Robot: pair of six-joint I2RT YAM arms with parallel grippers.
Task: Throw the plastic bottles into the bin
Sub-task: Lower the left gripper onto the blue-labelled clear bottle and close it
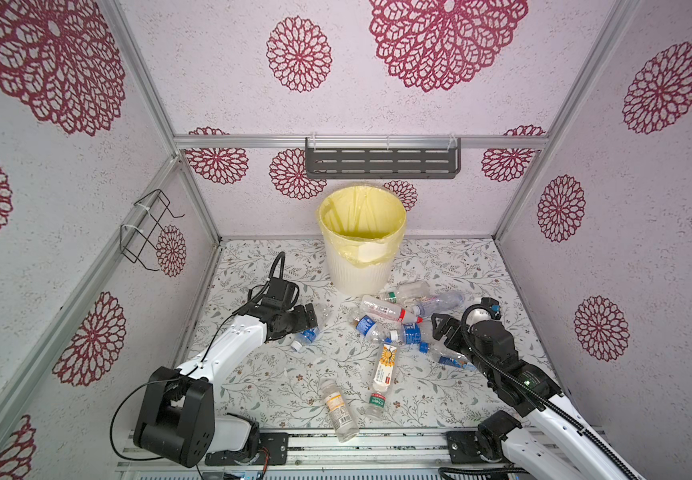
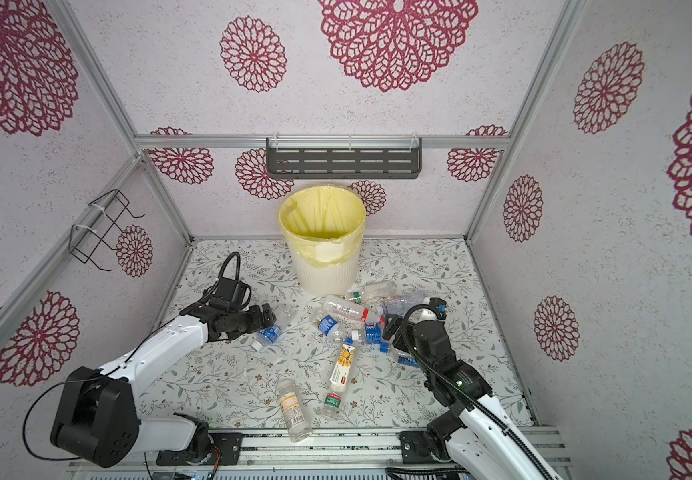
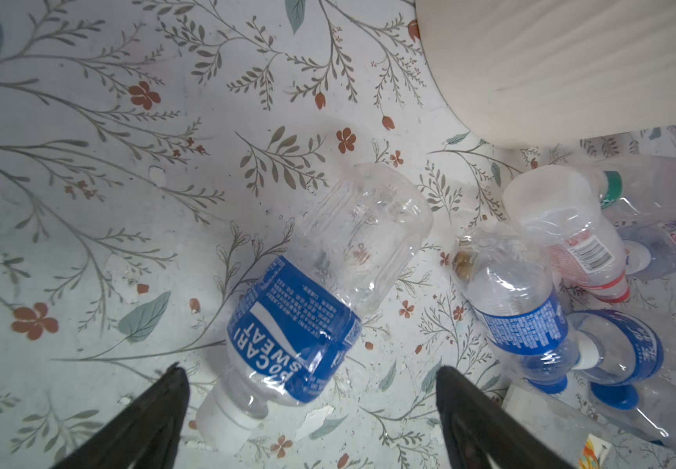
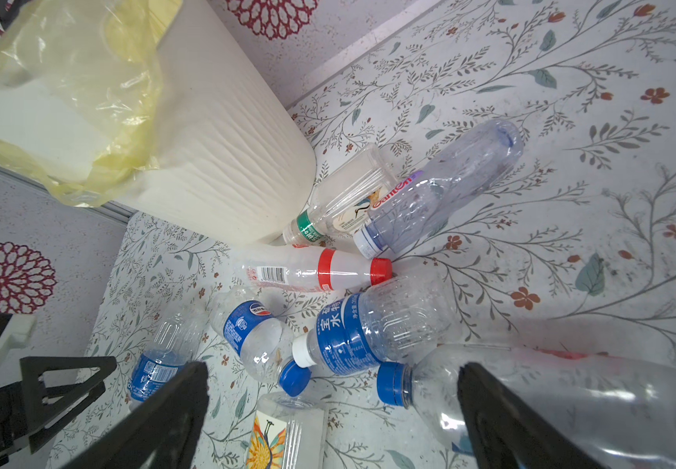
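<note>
Bottles [image 1: 381,309] crowd bin [image 1: 360,274] foot; one bottle [image 1: 339,409] overhangs table [image 1: 261,386] front; far corners open.

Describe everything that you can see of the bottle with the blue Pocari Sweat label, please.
The Pocari Sweat bottle is clear, thin plastic, seemingly empty, with a blue label in white letters and a whitish cap. It lies on its side on the flowered table, apart from the other bottles. The left pincer hangs open above it, straddling its cap end without seeming to touch it.
</note>
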